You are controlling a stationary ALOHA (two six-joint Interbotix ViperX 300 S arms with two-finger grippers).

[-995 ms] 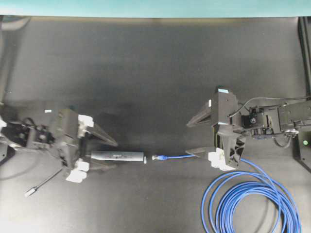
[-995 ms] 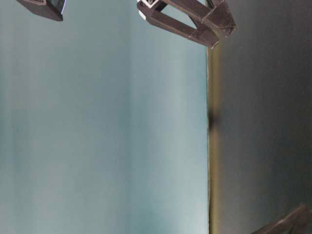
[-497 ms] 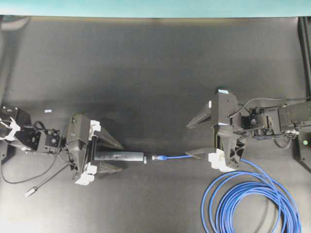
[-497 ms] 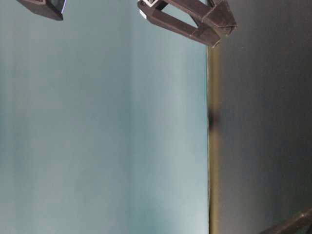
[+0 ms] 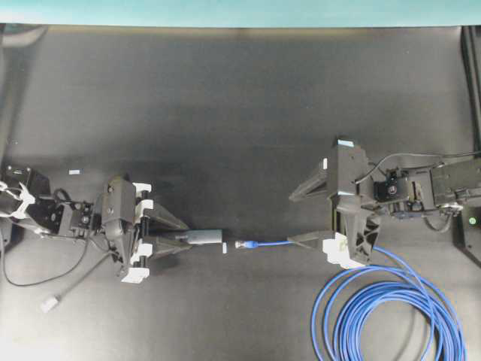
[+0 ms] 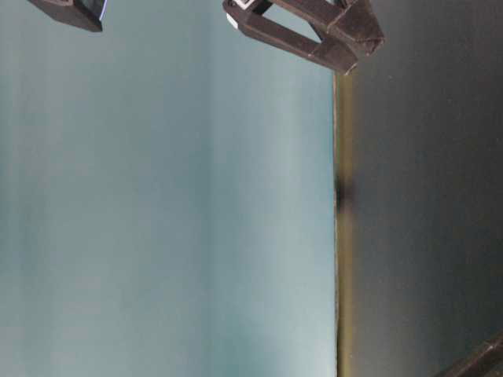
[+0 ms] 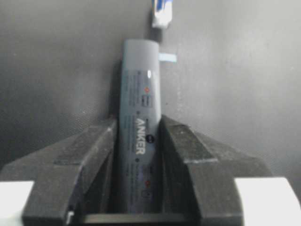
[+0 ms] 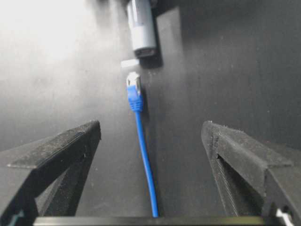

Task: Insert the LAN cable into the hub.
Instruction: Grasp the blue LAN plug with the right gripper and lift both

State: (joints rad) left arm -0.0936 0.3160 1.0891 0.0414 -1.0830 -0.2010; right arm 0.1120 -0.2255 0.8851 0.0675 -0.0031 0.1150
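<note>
Left gripper (image 7: 138,141) is clamped on the hub (image 7: 139,113), both fingers against its sides, hub flat on the table (image 5: 240,113). Just beyond lies the LAN cable (image 5: 264,244) plug, apart. Right gripper (image 8: 150,141) stands wide open, straddling the cable, holding nothing.

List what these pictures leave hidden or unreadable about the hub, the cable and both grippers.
- Hub: the left gripper covers its rear in the left wrist and overhead views; its fine print is blurred.
- Hub port: in no view can its opening be seen clearly.
- LAN cable: the right wrist view's bottom edge cuts it off; the coil is missing there.
- Table-level view: only the right gripper's fingers and part of a left gripper finger show, with no hub or cable.
</note>
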